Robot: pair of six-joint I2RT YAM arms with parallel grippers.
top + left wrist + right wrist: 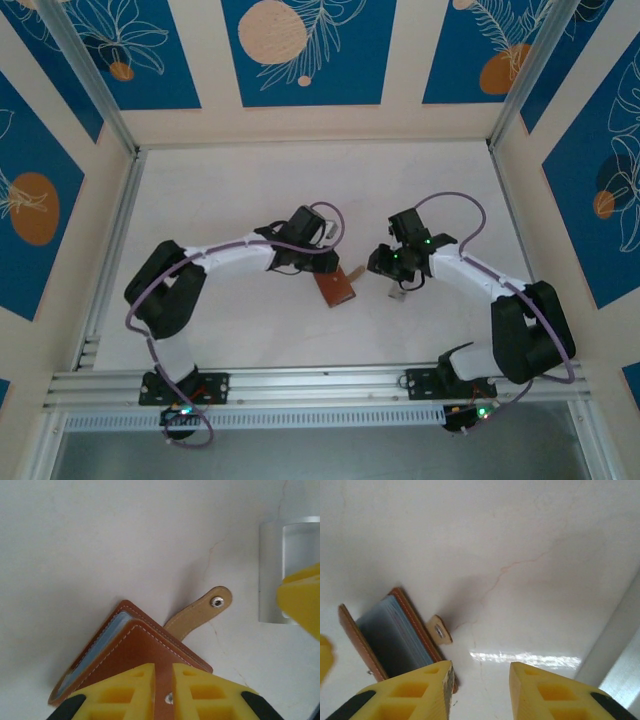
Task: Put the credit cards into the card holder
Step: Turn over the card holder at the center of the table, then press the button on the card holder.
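Left gripper (163, 672) over the wallet (150, 645) at the middle of the surface (100, 540), snap tab (200, 612) unfastened; right gripper (481, 666), jaws apart, just right of it beside a card (270, 570), its grip not discernible.

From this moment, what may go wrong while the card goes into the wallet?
1. The left jaws may pinch just one edge of the card holder, so a push from the credit card might twist it or pull it free.
2. The holder is only partly open and the card stands off to its side, so it might strike the leather rim, not a pocket.
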